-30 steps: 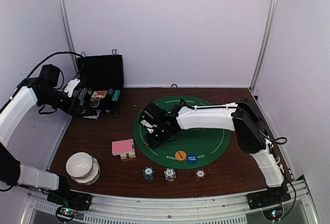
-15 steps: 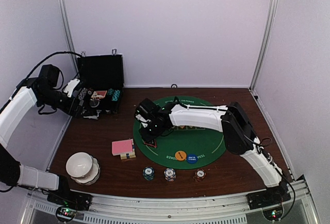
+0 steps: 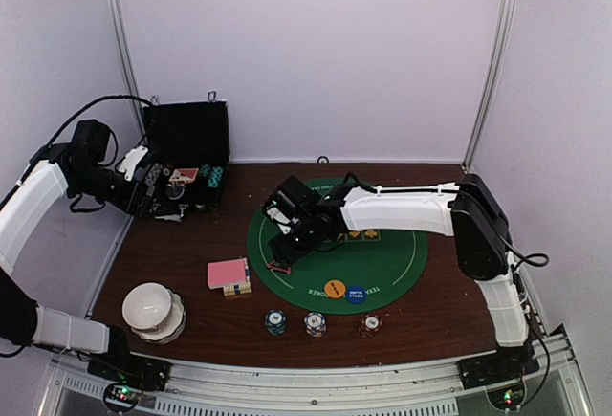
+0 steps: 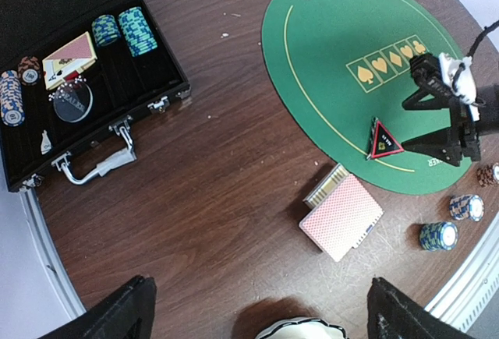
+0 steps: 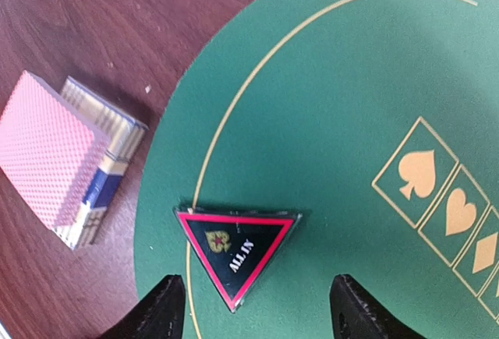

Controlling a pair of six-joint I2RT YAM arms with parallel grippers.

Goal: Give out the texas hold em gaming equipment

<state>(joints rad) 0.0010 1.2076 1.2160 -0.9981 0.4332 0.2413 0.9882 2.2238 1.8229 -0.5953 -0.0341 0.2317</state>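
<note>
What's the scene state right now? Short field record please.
marker: triangle marker flat on green mat, on its edge line
right gripper: open, over marker, not holding it
left gripper: open, empty
cards: pink-backed deck on table beside mat
chips: three stacks off mat, near side
case: open, chips inside

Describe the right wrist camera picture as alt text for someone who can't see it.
A red-black triangle marker reading ALL IN lies flat at the edge of the green poker mat, framed by the fingertips of the open right gripper. To the left, pink-backed cards overlap a blue-and-gold box on the wooden table.
</note>
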